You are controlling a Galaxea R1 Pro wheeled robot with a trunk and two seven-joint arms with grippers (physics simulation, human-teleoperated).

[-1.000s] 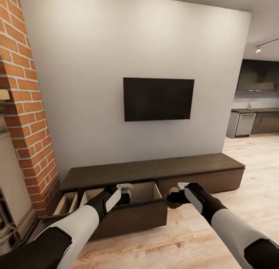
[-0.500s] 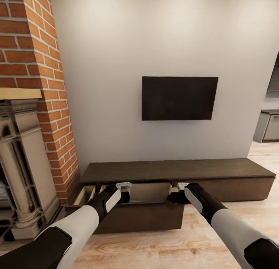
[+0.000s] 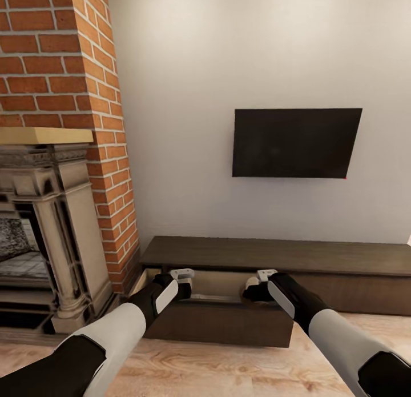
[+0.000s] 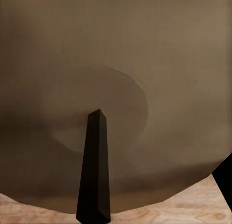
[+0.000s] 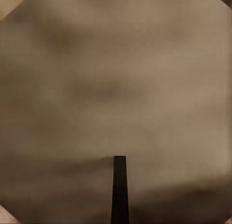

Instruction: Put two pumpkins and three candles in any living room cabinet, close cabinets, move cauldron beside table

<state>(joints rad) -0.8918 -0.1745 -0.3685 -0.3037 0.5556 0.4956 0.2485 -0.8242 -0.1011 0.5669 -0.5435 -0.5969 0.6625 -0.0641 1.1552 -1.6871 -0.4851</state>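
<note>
The long dark brown cabinet (image 3: 274, 251) runs along the white wall, and one wide drawer (image 3: 220, 323) stands pulled out with its pale inside showing. My left gripper (image 3: 184, 287) hangs over the drawer's left part. In the left wrist view a tan candle (image 4: 116, 64) sits close against one black finger (image 4: 94, 175), so the gripper is shut on it. Over the drawer's right end, my right gripper (image 3: 251, 291) is shut on a second tan candle (image 3: 252, 283), which looms large as the candle (image 5: 116, 79) in the right wrist view. The pumpkins, cauldron and table are out of view.
A red brick chimney (image 3: 68, 60) and a stone fireplace surround (image 3: 57, 214) stand just left of the cabinet. A black TV (image 3: 294, 143) hangs on the wall above it. Light wooden floor (image 3: 228, 368) lies between me and the drawer.
The camera has swung left and moved closer: the cabinet and TV slid right, the kitchen left the picture, the fireplace came in. Both arms keep the same pose, still holding their candles.
</note>
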